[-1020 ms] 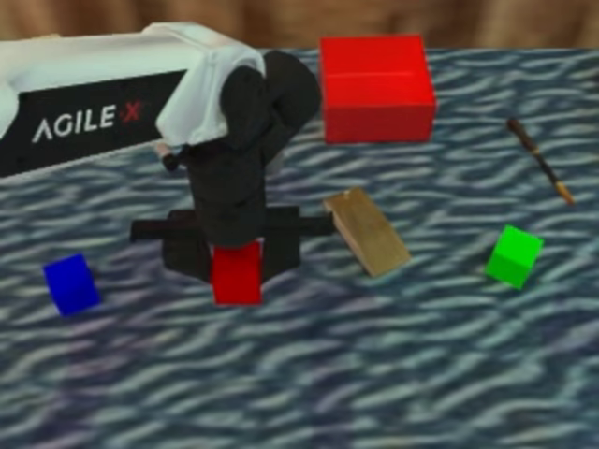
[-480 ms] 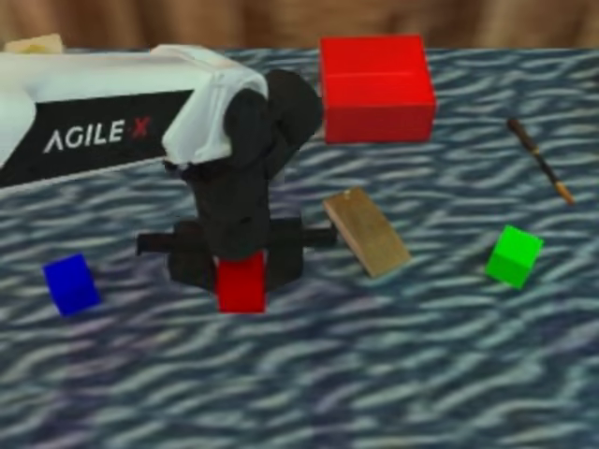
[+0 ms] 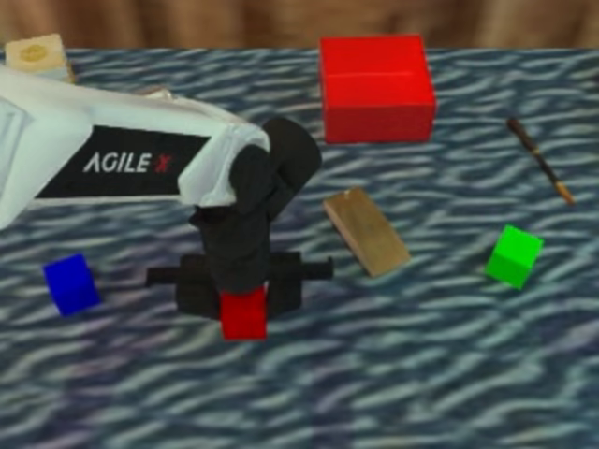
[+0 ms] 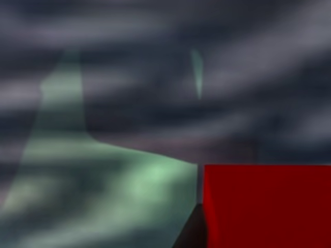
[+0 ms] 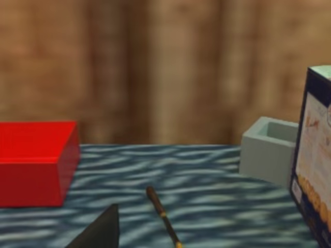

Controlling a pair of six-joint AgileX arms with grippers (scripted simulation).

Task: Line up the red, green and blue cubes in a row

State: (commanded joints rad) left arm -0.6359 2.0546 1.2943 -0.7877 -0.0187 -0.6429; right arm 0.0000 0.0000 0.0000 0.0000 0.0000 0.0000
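Blue rippled tabletop [image 3: 421, 374] under everything, brown wooden wall behind. Red cube [image 3: 243, 313] left of the table's centre, toward the near edge, clamped between the black fingers of the left gripper [image 3: 241, 304], which reaches it from above on a white AgileX arm coming in from the left. Same cube filling the corner of the left wrist view [image 4: 266, 205], close up, a dark finger [image 4: 189, 232] just beside it and blurred tabletop beyond; cannot tell from these views whether the cube touches the table or sits just off it.

Blue cube [image 3: 71, 283] well to the left of the red one, resting on the table, apart from the gripper. Green cube [image 3: 514, 255] far to the right, near the right edge, slightly turned. All three roughly level across the table but widely spaced, not lined up side by side.

Between red and green, a tan wooden block [image 3: 366, 231] lying slanted. Behind it, at the far edge, a large red box [image 3: 376, 87], seen also in the right wrist view [image 5: 36, 163]. Thin brown stick [image 3: 540, 159] at the far right, angled, yellow-tipped; also close in the right wrist view [image 5: 163, 216]. Cream cube [image 3: 36, 54] at the far left corner, behind the arm.

Right gripper outside the top view; only a dark finger tip [image 5: 98, 232] in its own wrist view, spread or closed impossible to say. Grey open container [image 5: 266, 149] and a printed carton [image 5: 313, 155] beyond
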